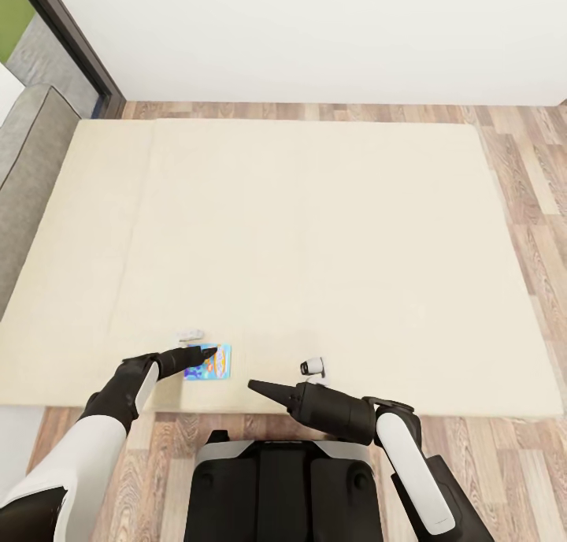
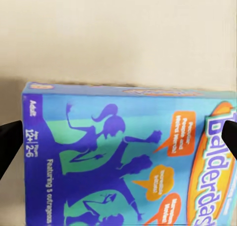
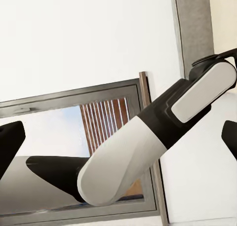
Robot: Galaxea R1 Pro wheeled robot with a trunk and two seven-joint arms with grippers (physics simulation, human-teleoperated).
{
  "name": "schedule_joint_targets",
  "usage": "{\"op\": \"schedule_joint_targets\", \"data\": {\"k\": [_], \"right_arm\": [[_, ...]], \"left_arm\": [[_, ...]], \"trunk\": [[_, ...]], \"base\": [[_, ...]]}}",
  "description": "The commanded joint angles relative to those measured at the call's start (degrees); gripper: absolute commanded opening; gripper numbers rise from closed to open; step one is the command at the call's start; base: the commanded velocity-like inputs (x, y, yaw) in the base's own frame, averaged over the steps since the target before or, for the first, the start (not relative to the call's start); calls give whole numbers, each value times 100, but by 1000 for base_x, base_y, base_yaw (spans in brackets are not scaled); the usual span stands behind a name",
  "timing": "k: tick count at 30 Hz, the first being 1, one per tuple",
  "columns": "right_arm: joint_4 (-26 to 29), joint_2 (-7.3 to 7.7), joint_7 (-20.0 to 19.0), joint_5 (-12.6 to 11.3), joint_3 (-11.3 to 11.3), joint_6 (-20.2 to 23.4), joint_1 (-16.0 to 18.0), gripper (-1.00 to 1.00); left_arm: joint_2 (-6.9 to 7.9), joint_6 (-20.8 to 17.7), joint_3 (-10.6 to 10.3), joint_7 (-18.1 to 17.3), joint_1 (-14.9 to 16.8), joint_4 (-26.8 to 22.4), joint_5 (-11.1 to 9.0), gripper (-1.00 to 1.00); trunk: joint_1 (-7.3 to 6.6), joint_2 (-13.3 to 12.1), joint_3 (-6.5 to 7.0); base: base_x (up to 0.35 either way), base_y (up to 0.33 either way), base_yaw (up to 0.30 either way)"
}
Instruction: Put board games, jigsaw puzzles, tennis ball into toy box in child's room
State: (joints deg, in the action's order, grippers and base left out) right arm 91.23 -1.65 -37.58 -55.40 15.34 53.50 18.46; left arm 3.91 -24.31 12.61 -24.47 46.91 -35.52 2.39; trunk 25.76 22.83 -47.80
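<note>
Blue board game (image 1: pixel 209 362) lies near the bed (image 1: pixel 315 235) edge; left gripper (image 1: pixel 206 354), fingers apart above it, should settle lower, centred, before closing squarely.

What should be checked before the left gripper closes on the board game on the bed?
1. Left gripper is over the board game: ok, the head view shows its tip above the box near the bed's front edge.
2. Box sits between the fingers: not yet, the left wrist view shows the right fingertip over the face of the box.
3. Jaws open: ok.
4. Fingers touching the box: cannot tell.
5. Right gripper clear of the box: ok, it points toward it but stays apart.
6. Right gripper empty: cannot tell from the head view; its wrist view shows fingertips wide apart.
</note>
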Motion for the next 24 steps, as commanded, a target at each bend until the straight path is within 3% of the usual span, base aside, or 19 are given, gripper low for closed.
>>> {"op": "schedule_joint_targets", "data": {"k": [1, 24], "right_arm": [[0, -2, -12, 1, -5, 29, 2, 100], [0, -2, -12, 2, -5, 20, 0, 100]], "left_arm": [[-4, -43, 31, -40, 2, -8, 25, 100], [0, -68, 31, -33, 2, -8, 25, 100]], "trunk": [[2, 9, -6], [2, 9, -6]], "base": [[-98, -105, 0], [-17, -18, 0]]}}
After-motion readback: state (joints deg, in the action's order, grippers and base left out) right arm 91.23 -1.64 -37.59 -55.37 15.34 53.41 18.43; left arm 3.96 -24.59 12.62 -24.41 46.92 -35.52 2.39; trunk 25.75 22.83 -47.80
